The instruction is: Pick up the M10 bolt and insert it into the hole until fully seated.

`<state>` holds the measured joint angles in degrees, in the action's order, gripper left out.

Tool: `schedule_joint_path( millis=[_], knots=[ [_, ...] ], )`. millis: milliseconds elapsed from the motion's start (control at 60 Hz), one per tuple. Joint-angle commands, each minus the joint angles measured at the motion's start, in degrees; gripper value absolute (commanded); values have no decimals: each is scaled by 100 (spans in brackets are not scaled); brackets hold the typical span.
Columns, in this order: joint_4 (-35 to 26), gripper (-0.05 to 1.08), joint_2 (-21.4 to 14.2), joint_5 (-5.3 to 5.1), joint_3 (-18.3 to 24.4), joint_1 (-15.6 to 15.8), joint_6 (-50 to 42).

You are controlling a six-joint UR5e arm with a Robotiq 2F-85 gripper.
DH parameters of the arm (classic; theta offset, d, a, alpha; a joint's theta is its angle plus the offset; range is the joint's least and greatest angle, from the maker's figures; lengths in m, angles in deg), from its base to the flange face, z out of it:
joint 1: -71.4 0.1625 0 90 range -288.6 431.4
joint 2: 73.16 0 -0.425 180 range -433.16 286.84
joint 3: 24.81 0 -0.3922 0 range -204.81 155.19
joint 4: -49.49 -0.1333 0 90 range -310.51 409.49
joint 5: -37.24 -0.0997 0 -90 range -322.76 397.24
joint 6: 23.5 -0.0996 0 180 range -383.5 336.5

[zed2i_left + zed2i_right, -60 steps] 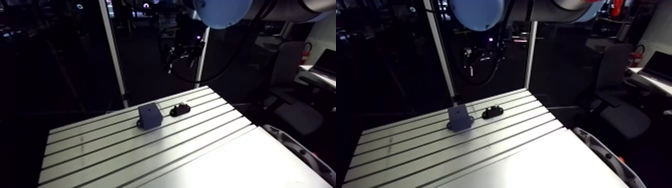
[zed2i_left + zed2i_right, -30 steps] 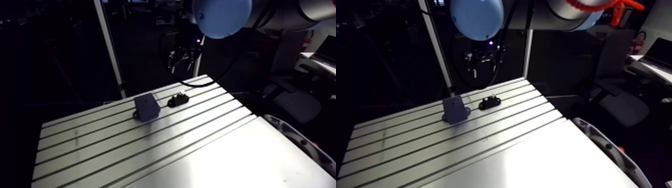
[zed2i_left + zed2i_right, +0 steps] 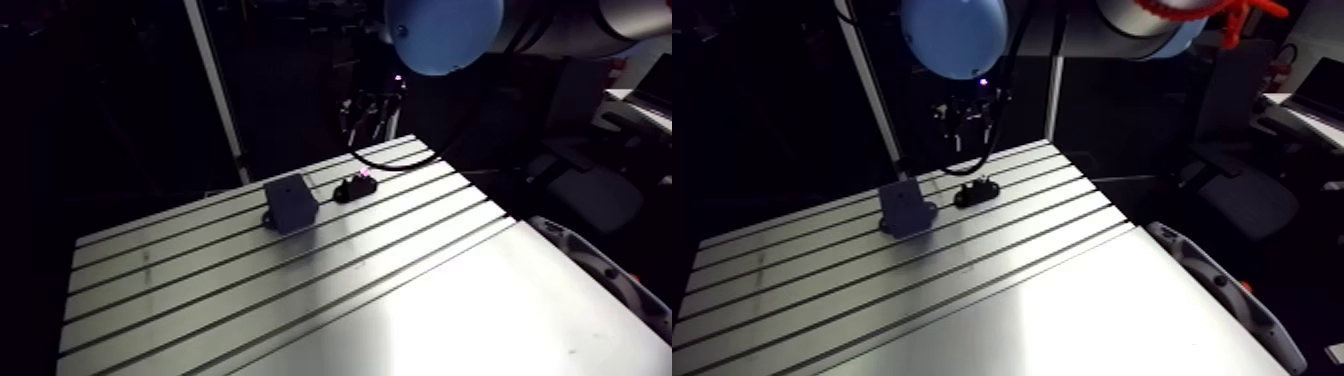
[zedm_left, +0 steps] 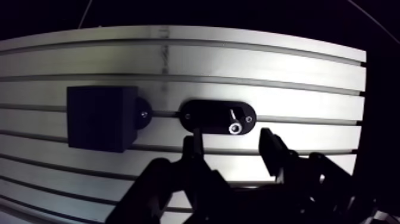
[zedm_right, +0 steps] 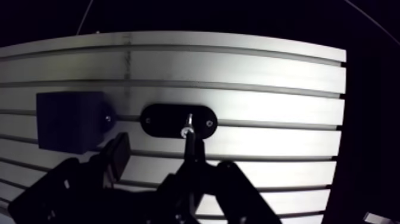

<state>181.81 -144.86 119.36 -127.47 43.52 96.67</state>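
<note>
Two things lie on the slotted table (image 3: 400, 290) in the arm view: a dark block (image 3: 289, 203) and, just beside it, a low black plate (image 3: 355, 187). Both sit toward the table's far edge, close together, though this view does not show whether they touch. The gripper (image 3: 372, 112) hangs above the plate, clear of the table. From here its fingers are too small and dark to read. A small pinkish glint shows on the plate's top (probably the bolt, too small to be sure here).

One look through the wrist view settles more. The plate (image 4: 218, 117) is an oval lying across a table slot, with a small screw near each end. The bolt (image 4: 234, 122) is on the plate, a thin bright shank ending in a round shiny tip. It appears to stand upright rather than lie flat. It sits ahead of the gripper (image 4: 230, 143), roughly in line with the gap between the fingers (image 4: 271, 152). The fingers are spread fairly wide with nothing between them, and they touch neither bolt nor plate. The block (image 4: 101, 117) is beside the plate, off to one side of the gripper. A small foot with a screw reaches toward the plate's near end. The block's hole cannot be made out in this view.
</note>
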Motion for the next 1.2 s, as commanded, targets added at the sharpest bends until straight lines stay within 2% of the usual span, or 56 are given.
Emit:
schedule_joint_path(
  millis=[17,183,350,850,1067,1200],
  knots=[
    [1,44,72,28,30,-16,-6],
    [1,44,134,44,31,-25,-6],
    [1,44,187,149,23,-41,-6],
    [10,46,316,167,49,-104,-128],
    [19,48,424,333,58,-95,-251],
    [19,49,442,352,58,-95,-269]
  ],
)
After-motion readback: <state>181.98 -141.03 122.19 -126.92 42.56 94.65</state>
